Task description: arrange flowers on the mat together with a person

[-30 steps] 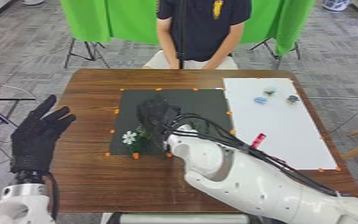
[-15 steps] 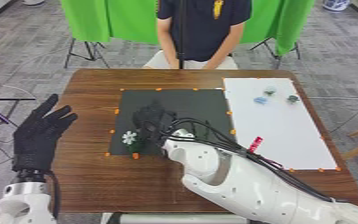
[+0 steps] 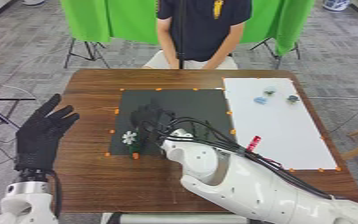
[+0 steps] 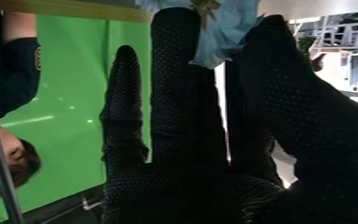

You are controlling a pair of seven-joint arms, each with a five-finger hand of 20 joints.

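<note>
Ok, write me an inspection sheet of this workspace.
Surface: brown wooden table, with a dark mat in the middle and a white sheet to its right.
Job's things: white flower at the mat's near left; three small flower pieces on the sheet's far part; pale blue flower at the right hand.
Clutter: orange markers along the mat and sheet edges; red tag beside the right arm.
Hands: right hand over the mat, pinching the pale blue flower; left hand by the table's left edge, fingers straight.
Cables: black cables along the right arm.
Surroundings: green cloth behind the table, grey floor.
</note>
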